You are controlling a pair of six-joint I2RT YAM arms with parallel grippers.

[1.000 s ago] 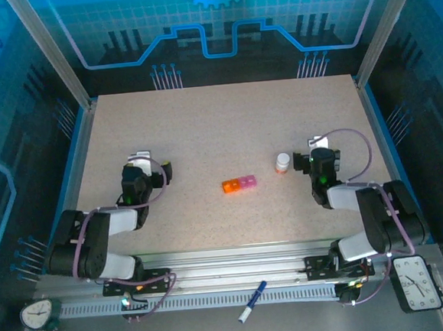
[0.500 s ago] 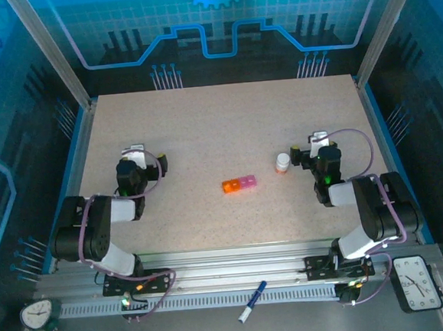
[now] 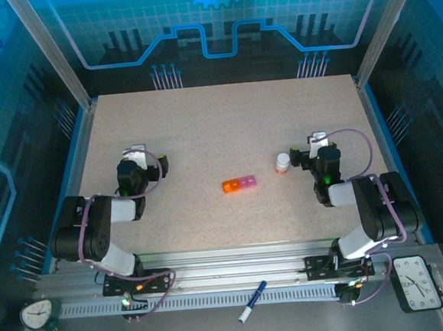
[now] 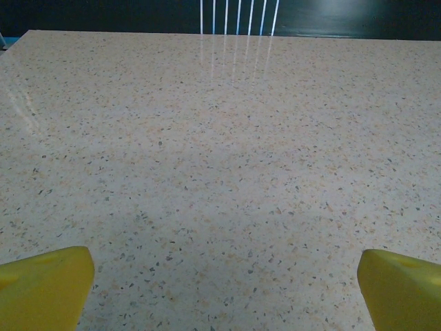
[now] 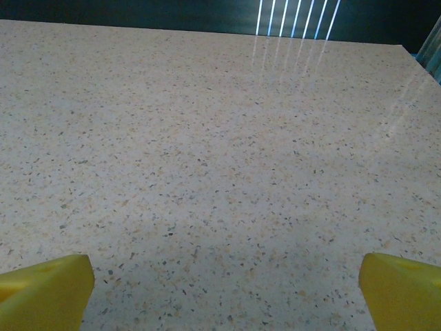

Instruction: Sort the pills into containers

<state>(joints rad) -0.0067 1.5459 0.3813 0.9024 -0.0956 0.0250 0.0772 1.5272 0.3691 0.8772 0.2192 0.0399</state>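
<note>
**Both hands spread wide, containers lying between them**

No lettering can be read. The small bottle [image 3: 283,162], white-capped over an orange lower part, is too small in the overhead view to show any label. The two clock faces on the frame near the arm bases, a round one [image 3: 36,314] behind the left arm and a squarer one [image 3: 417,282] behind the right arm, carry dial marks too fine to make out.

The left hand [image 3: 134,152] hovers low over the speckled bench [image 3: 225,111] with its fingers far apart. In the left wrist view its yellow fingertips [image 4: 45,289] sit at the two lower corners, with bare bench between them. The right hand [image 3: 317,139] is likewise spread wide, its yellow fingertips [image 5: 45,289] at the lower corners of the right wrist view, and it holds nothing.

The containers [image 3: 239,184] are a short strip of joined cells, the orange half toward the left hand and the pink half toward the right hand. They lie flat on the bench between the two hands, well apart from the left hand, nearer the right one, and a little back toward the arm bases from both. The bottle stands upright just beside the right hand on its inner side, between that hand and the strip and touching neither.

A blue and white pen [image 3: 251,301] lies on the metal frame behind both hands, between the arm bases.
</note>
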